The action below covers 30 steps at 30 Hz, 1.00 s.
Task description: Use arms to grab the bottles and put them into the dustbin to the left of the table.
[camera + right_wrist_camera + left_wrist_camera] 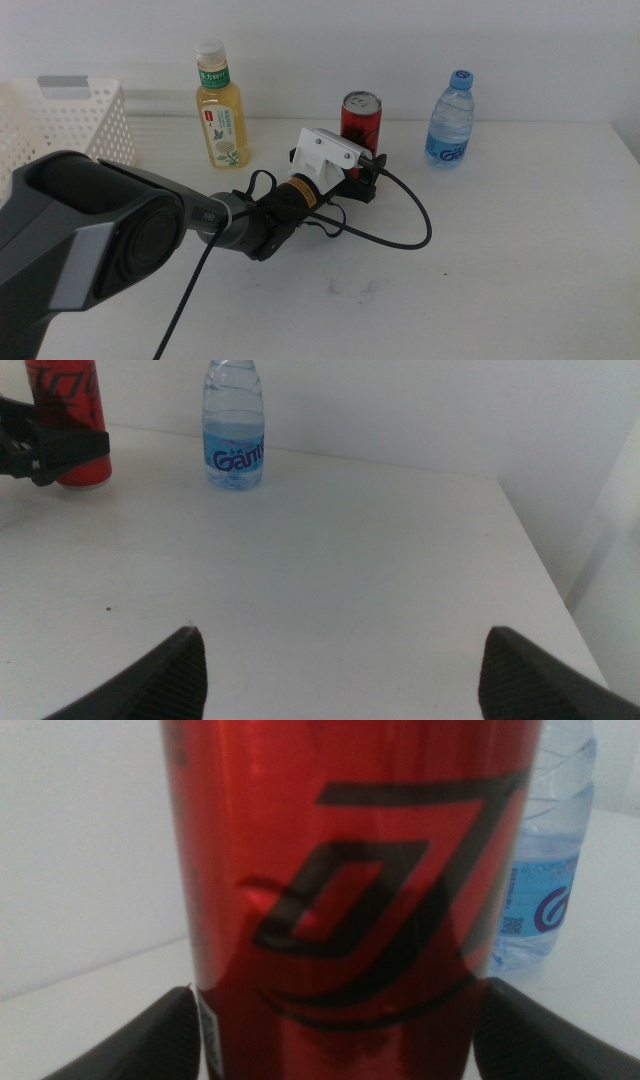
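Note:
A red soda can stands upright at the back middle of the white table. My left gripper has reached it, and its open jaws sit on either side of the can's lower body. In the left wrist view the can fills the gap between the jaws. The yellow tea bottle stands to the can's left and the clear water bottle to its right. The white dustbin is at the far left. My right gripper waits open over bare table, out of the middle view.
A black cable loops over the table to the right of the left arm. The table's right edge shows in the right wrist view, beyond the water bottle. A white wall runs behind the bottles.

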Tool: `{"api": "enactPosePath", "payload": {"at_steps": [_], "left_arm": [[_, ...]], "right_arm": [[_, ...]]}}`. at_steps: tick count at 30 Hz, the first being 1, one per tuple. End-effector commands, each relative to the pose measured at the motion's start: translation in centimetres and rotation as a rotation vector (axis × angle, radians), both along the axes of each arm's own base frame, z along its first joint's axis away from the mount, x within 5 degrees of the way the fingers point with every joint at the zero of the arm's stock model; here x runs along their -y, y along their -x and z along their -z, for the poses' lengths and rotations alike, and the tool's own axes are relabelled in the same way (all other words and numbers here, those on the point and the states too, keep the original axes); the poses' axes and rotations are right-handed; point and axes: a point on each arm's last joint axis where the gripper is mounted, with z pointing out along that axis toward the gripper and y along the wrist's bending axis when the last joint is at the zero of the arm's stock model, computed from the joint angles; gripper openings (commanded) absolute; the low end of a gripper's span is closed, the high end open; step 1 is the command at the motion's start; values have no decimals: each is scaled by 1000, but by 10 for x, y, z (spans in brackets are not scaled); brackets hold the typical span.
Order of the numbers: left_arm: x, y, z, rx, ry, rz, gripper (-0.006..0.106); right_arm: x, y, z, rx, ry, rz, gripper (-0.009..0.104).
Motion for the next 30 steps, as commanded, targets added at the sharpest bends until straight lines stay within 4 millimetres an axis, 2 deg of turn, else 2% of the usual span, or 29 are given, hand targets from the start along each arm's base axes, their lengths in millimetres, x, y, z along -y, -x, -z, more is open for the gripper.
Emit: {"api": "enactPosePath", "payload": {"at_steps": [1,4,7,12,13,16,23,27,30], "left_arm": [[1,-2,-3,1,19,-6,91],[1,-2,-1,-17,8,-9,73],[2,-1,-2,-35,27,2,44],[0,10,-28,-53,-41,46,1],[-2,13,-36,-63,-66,46,-2],[-14,29,-69,-136,-148,22,-2],[-48,94,-154,-476,-243,-215,-2],[-76,130,-197,-604,-354,-372,-2],[-98,145,-225,-640,-459,-414,-2]], "right_arm": [[0,0,0,13,4,7,77],[0,0,0,13,4,7,77],[0,0,0,13,4,7,77],[0,0,0,13,4,7,77],[0,0,0,13,4,7,77],[0,0,0,13,4,7,77],[0,0,0,13,4,7,77],[0,0,0,13,4,7,77],[0,0,0,13,4,7,77]]}}
